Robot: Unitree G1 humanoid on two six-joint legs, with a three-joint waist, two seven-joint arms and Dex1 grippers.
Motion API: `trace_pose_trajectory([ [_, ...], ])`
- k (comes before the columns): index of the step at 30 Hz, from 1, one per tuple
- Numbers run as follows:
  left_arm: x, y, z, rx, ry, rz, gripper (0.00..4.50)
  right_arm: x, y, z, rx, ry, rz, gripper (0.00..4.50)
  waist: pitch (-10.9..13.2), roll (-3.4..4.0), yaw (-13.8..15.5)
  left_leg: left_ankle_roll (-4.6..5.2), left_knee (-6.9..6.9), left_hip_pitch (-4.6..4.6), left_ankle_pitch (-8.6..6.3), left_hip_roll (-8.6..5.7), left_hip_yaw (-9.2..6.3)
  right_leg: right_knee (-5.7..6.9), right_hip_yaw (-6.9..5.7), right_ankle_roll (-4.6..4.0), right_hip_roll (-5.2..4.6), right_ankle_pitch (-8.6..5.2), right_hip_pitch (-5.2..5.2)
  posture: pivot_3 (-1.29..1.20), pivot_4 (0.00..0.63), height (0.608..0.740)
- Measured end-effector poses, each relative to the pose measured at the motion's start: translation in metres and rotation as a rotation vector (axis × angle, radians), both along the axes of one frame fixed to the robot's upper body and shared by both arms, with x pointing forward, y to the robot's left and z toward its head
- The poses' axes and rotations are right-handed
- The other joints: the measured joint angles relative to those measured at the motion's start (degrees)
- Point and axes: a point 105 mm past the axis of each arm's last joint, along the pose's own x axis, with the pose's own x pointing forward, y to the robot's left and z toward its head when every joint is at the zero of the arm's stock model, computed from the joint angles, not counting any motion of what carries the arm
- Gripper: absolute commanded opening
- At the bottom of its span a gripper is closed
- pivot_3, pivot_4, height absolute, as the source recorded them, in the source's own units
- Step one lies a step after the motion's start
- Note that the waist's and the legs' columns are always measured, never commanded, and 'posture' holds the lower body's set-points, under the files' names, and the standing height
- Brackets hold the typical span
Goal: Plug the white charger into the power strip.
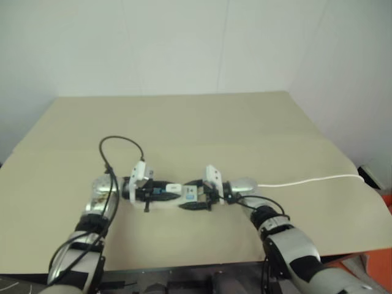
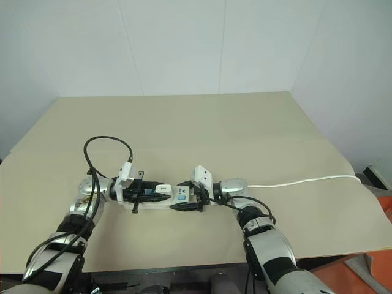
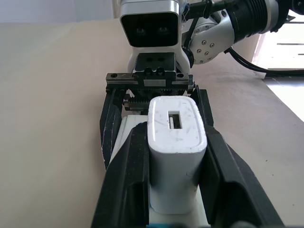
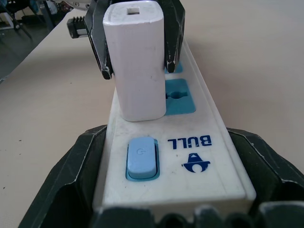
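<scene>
Fingers of the right gripper [image 4: 175, 209] are seen spread wide and clamped on the switch end of the power strip [image 4: 183, 142], one black finger [image 4: 71, 175] pressed against each long side. Left gripper [image 3: 175, 190] fingers [image 3: 126, 180] are seen flanking the white charger [image 3: 176, 156]; whether they are pressing it or just slackened off cannot be told, as any gap is too fine to judge.

Charger is seated upright in a socket of the strip, next to the blue switch [image 4: 141, 157]. One more blue socket face [image 4: 179, 96] is exposed just beside it, another partly hidden behind the left fingers.

Strip is lying flat on the beige table [image 2: 214, 122], near the front edge, held between the two grippers, which point at each other from opposite ends. Thin white cable [image 2: 306, 181] is run from the right-hand side off toward the table's right edge. Black wiring [image 2: 98, 147] is looped above the left wrist.
</scene>
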Motion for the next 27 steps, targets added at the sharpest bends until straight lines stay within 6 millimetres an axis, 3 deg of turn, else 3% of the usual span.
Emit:
trace_pose_trajectory([
  [3, 0.003, 0.019, -0.002, 0.062, 0.017, 0.058, 3.28, 0.001, -0.003, -0.001, -0.006, 0.0, -0.004, 3.44, -0.18, 0.35, 0.24, 0.0, -0.03, 0.0, 0.0, -0.03, 0.01, -0.08, 0.0, 0.0, -0.04, 0.0, 0.0, 0.0, 0.15, 0.74],
  [7, 0.006, 0.018, 0.001, 0.05, 0.021, 0.068, 4.47, 0.001, -0.004, -0.001, -0.007, 0.001, -0.005, 3.44, -0.21, 0.4, 0.5, 0.0, -0.02, -0.01, 0.0, -0.03, 0.04, -0.09, 0.0, 0.01, -0.04, 0.0, 0.0, 0.0, 0.15, 0.74],
  [12, 0.003, 0.017, 0.005, 0.047, 0.018, 0.044, 4.47, 0.0, -0.001, 0.0, -0.002, 0.002, 0.003, 3.44, -0.2, 0.39, 0.43, 0.0, -0.03, -0.07, 0.0, -0.02, 0.04, -0.1, 0.01, 0.0, -0.04, 0.0, -0.06, 0.0, 0.15, 0.74],
  [15, -0.005, 0.02, 0.012, 0.088, 0.06, -0.004, 4.5, -0.002, 0.0, -0.001, -0.014, 0.002, 0.023, 4.47, -0.08, 0.26, 0.17, 0.0, -0.05, -0.2, 0.0, 0.02, 0.02, -0.1, 0.0, 0.0, 0.01, 0.0, -0.19, 0.0, 0.15, 0.74],
  [21, -0.021, 0.041, 0.066, 0.157, -0.008, -0.043, 4.5, -0.006, 0.002, 0.001, -0.031, -0.002, 0.072, 4.47, 0.08, -0.01, -0.07, 0.0, -0.03, -0.76, 0.0, 0.07, -0.03, -0.09, -0.03, 0.0, 0.01, 0.0, -0.71, 0.0, 0.15, 0.74],
  [27, -0.04, 0.043, 0.073, 0.146, 0.005, -0.056, 4.5, -0.005, -0.001, 0.004, -0.038, -0.026, 0.074, 4.47, 0.13, -0.02, 0.1, 0.0, -0.02, -1.02, 0.01, 0.09, 0.01, -0.05, -0.04, -0.01, 0.04, 0.01, -1.06, 0.0, 0.15, 0.74],
])
